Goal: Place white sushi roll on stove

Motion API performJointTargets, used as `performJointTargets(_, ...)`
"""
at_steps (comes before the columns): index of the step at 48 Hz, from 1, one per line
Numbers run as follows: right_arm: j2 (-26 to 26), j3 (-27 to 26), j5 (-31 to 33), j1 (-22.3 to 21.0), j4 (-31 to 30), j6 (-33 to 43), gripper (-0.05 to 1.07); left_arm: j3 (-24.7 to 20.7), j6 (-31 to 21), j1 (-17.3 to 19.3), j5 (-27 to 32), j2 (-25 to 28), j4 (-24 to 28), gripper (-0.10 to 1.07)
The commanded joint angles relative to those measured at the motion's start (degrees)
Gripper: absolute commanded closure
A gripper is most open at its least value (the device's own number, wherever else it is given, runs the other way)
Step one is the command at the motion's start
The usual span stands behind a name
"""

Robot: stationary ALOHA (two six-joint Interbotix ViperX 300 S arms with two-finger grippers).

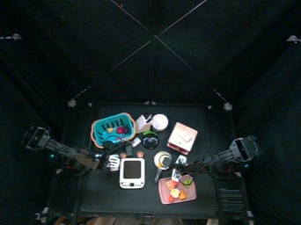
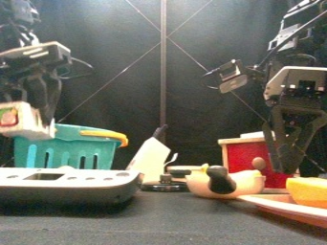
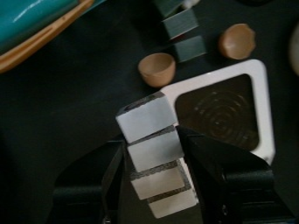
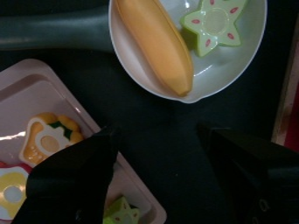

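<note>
My left gripper (image 2: 26, 105) hangs high at the left, in front of the teal basket, shut on the white sushi roll (image 2: 11, 117), which shows a red and green middle. The stove (image 2: 64, 182) lies flat and low at the front left. It is a white block with a dark ringed panel in the top view (image 1: 132, 172) and in the left wrist view (image 3: 222, 105), just beyond my left gripper (image 3: 152, 166). My right gripper (image 2: 289, 144) hangs open and empty at the right, over the frying pan and the pink tray (image 4: 35, 101).
A teal basket (image 1: 112, 129) stands at the back left and a pink-and-white box (image 1: 184, 136) at the back right. A white frying pan holds a yellow piece (image 4: 158, 44) and a green star slice (image 4: 216, 26). Two small brown pieces (image 3: 156, 66) lie near the stove.
</note>
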Motion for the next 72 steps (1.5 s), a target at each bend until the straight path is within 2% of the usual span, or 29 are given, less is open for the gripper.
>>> performJointTargets(1, -1.58, -1.41, 0.0, -0.35, -0.62, -0.09, 0.04, -1.93, 1.23, 1.05, -0.97, -3.43, 0.26, 0.28)
performJointTargets(8, -1.58, -1.49, 0.0, -0.44, -1.76, -0.18, 0.04, -2.37, 0.7, 0.97, -3.08, -1.32, -1.85, 0.28)
performJointTargets(18, -1.67, -1.23, 0.09, -0.35, -1.67, 0.18, 0.04, -6.68, 1.23, 0.97, -9.23, 8.26, -1.93, 0.28)
performJointTargets(31, -1.49, -1.32, 0.18, -0.35, -1.76, -0.09, 0.04, -11.25, 0.7, 0.97, -10.02, 15.56, -2.46, 0.27)
performJointTargets(51, -1.05, -1.41, -0.09, -0.35, -3.69, -0.18, 0.04, -14.24, 0.79, 0.97, -14.68, 22.59, -5.98, 0.26)
performJointTargets(72, -0.7, -1.05, -0.18, -0.35, -4.13, -0.18, 0.04, -13.71, 1.23, 3.52, -15.29, 23.2, -3.52, 0.1)
